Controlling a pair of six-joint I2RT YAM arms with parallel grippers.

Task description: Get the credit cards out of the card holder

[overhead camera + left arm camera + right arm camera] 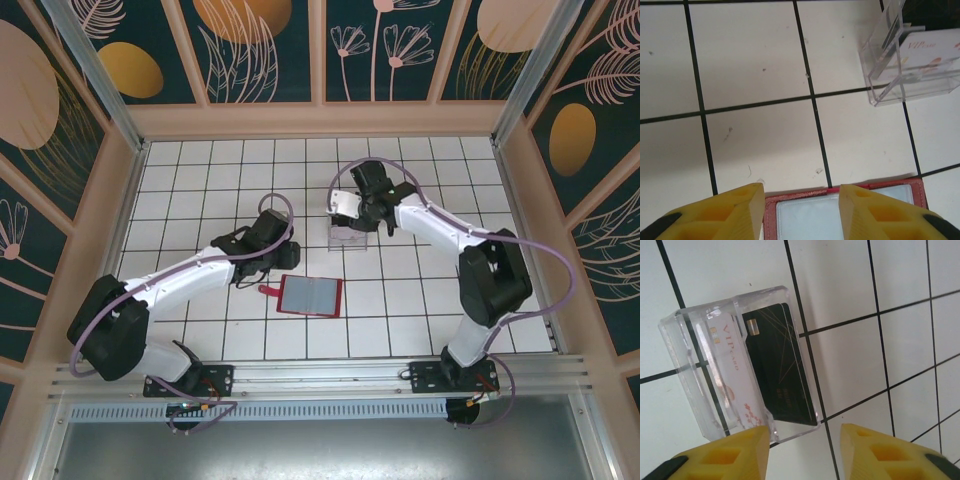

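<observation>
Top external view: the red card holder (310, 296) lies open and flat on the white tiled surface (200, 180) at the centre of the frame, with its strap tab (266, 291) sticking out at the left edge.
Clear plastic box: the clear plastic box (350, 238) stands just above and to the right of the card holder, apart from it.
Credit cards: both credit cards are inside the box. In the right wrist view the black card (780, 365) sits beside the pale card (732, 370), which is printed VIP, and the box's clear walls enclose them.
Left hand: the left hand (801, 189) is released. Its yellow fingers (735, 212) are spread at the bottom of the left wrist view, over the card holder's upper edge, grasping nothing.
Right hand: the right hand (804, 429) is released. Its fingers are spread at the bottom of the right wrist view, with the box's lower corner showing between them. Whether they touch the box cannot be told.
In the way: in the top external view the right arm's wrist covers the box's upper edge, and the left arm's wrist covers the tiles at the card holder's upper left.
Surroundings: dark floral wall panels (260, 50) in pale wooden frames stand around the surface. A metal rail (320, 375) crosses the bottom of the frame.
</observation>
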